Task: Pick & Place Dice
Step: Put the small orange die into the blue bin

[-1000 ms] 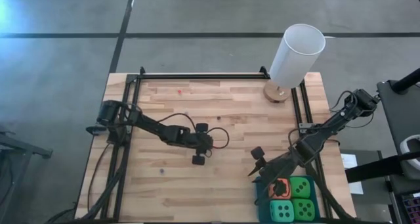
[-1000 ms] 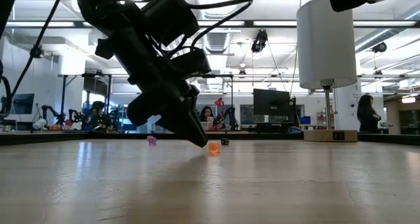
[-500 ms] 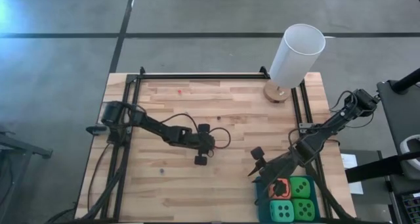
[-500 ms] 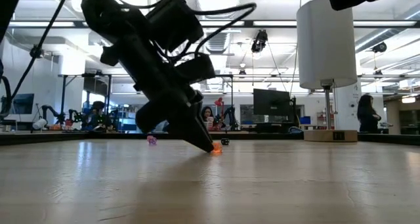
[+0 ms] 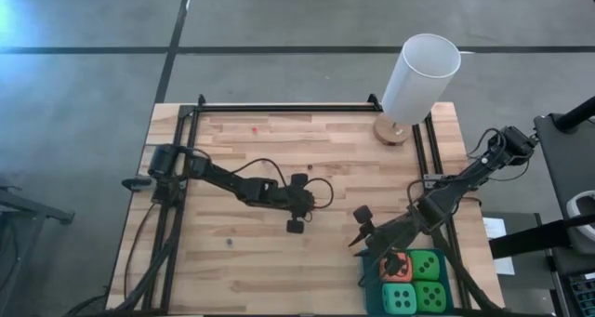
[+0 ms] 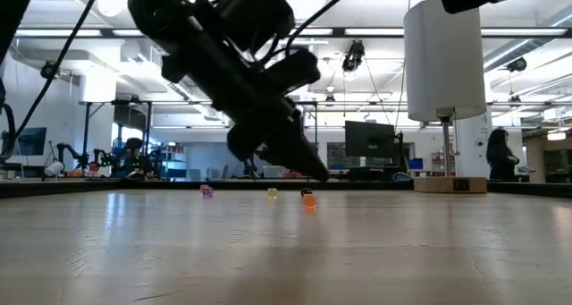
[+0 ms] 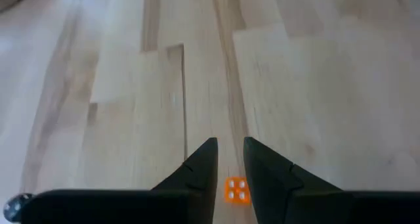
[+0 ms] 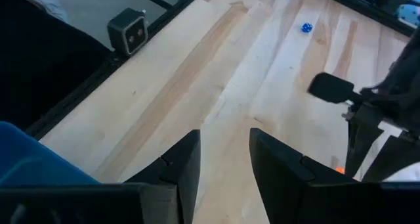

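We see the left gripper spread over a tiny orange die mid-table, well apart from the white cylinder; right gripper parted, empty, beside the big dice

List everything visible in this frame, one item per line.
wooden slat table: one, light wood, black rails along its sides.
tall white cylinder: one, on a round wooden base, far right corner of the table.
green soft cubes with pips: two, near right corner, in what looks like a blue tray.
turquoise cube: one, beside them.
orange-red cube: one, partly under the right arm.
tiny orange die: one, on the table below the left gripper.
tiny blue die: one, on open table.
people: at least two, in the room behind the table.
left gripper: open, mid-table.
right gripper: open, by the tray.
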Tool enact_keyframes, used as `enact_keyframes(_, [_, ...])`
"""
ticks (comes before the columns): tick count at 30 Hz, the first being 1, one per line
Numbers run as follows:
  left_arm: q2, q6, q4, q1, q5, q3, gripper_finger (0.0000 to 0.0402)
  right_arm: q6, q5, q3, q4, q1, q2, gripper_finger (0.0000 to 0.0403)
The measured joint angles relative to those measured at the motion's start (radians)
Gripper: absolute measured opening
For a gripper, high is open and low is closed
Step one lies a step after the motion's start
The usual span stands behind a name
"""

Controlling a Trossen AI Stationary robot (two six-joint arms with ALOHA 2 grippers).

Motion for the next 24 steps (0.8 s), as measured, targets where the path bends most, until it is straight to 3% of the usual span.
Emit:
enact_keyframes(4, [-0.045, 0.020, -0.077, 0.000, 0.000, 0.022, 0.0078, 0.008, 0.000, 0.000, 0.008, -0.031, 0.005, 0.0128])
enact_keyframes(10, [-0.218, 0.010, -0.186, -0.023, -0.012, -0.003, 0.0078, 0.015, -0.001, -0.022, 0.028, -0.080, 0.009, 0.0116])
enact_keyframes(20, [-0.529, 0.025, -0.197, -0.137, -0.158, -0.094, 0.0078, 0.030, -0.002, -0.040, 0.094, -0.167, 0.112, 0.0110])
enact_keyframes(24, [-0.584, 0.056, -0.197, -0.195, -0.324, -0.095, 0.0078, 0.003, -0.001, -0.040, 0.145, -0.206, 0.181, 0.0130])
